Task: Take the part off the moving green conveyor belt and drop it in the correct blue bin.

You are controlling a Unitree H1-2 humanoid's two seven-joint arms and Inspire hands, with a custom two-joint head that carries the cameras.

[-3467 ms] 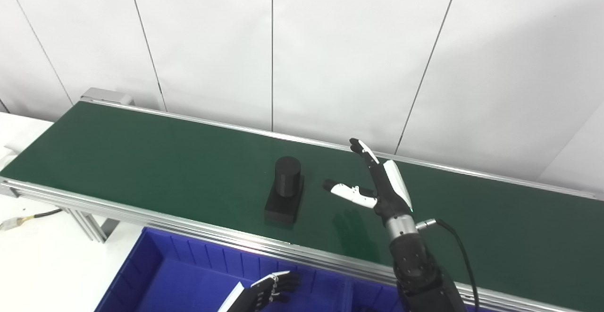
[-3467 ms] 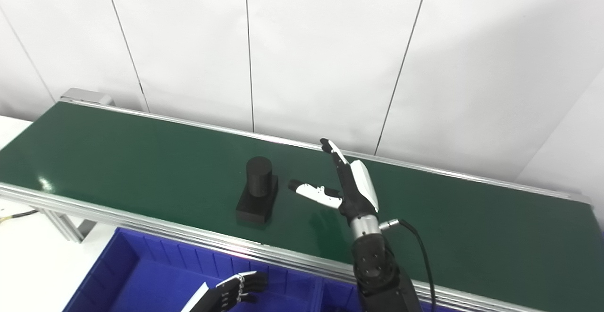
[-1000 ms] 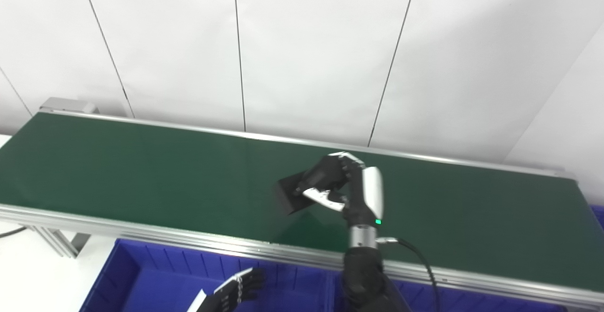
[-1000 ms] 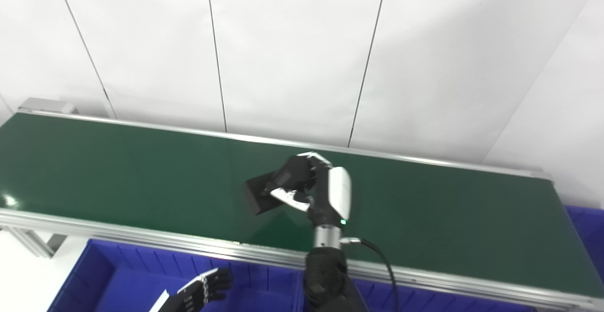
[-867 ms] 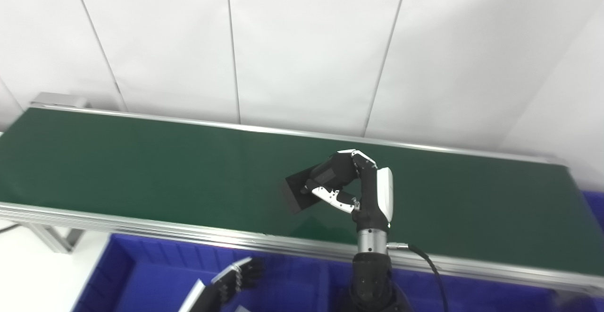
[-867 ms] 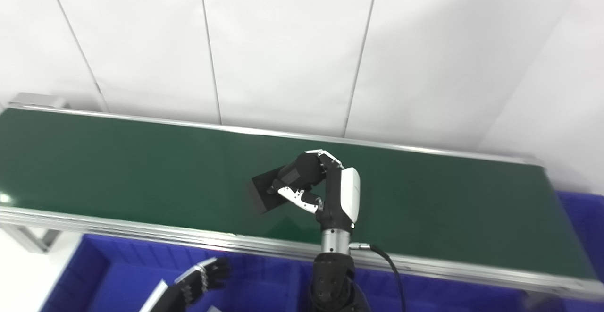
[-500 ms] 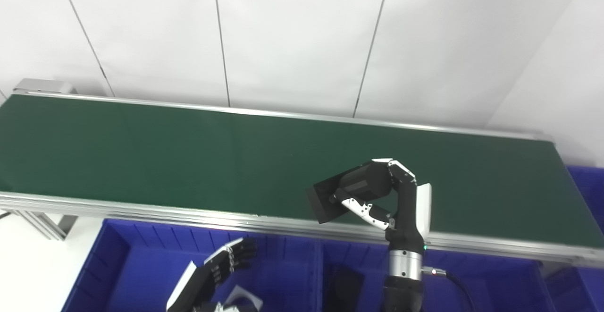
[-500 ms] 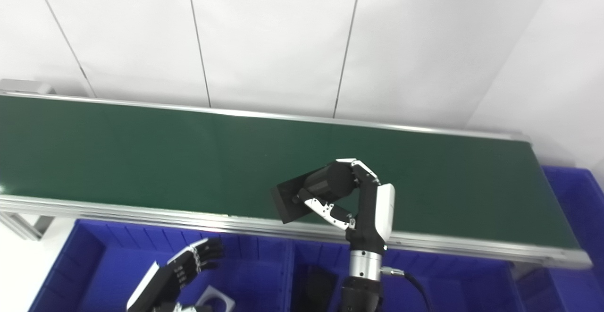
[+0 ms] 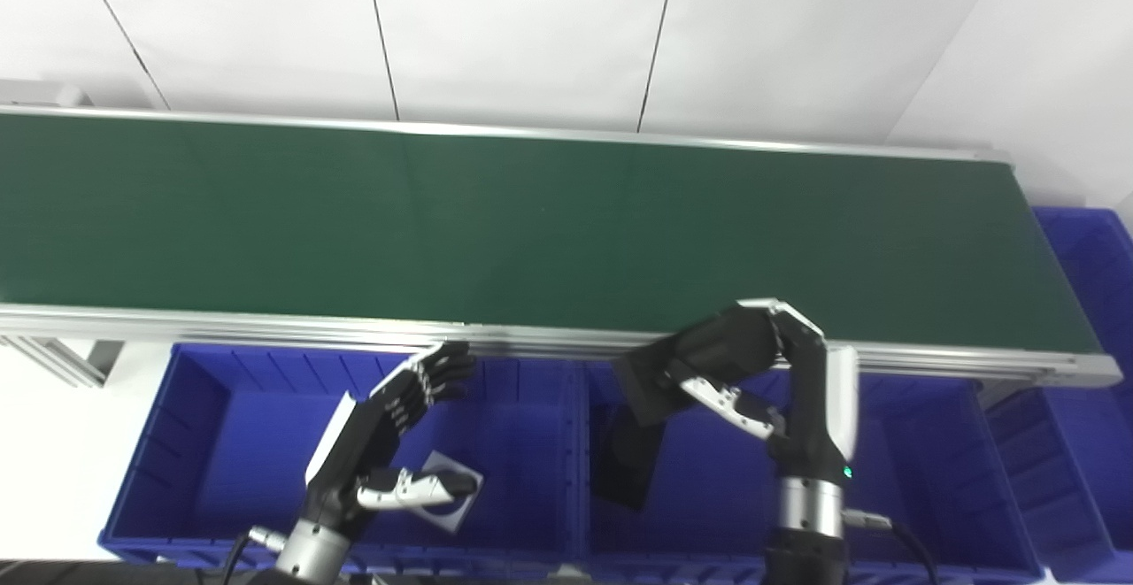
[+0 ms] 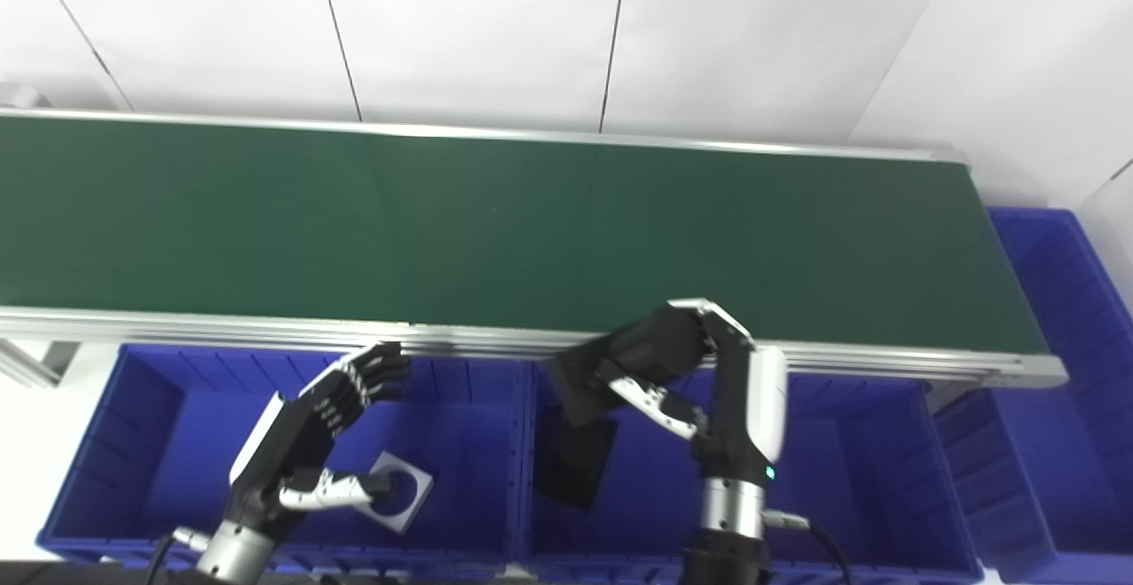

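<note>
1. While gripping the black part [image 9: 659, 373] by its cylinder with the right hand [image 9: 783, 381], hovers over the middle blue bin [image 9: 708, 496], just off the near rail of the green conveyor belt [image 9: 531, 222].
2. Looks like the carry-to-bin step, nearly finished.
3. Calls next for spreading the fingers so the part falls beside the dark piece [image 10: 575, 461] already lying there, possibly a matching part, though too shadowed to be sure.
4. Holds the left hand [image 9: 389, 426] empty, fingers spread, above the left blue bin [image 9: 230, 426] and its white square piece [image 10: 403, 492] with a round hole.
5. Shows, from the right eye view alone, most of a further blue bin [image 10: 1044, 275] past the belt's end; crops it at the frame edge from the left eye view.
</note>
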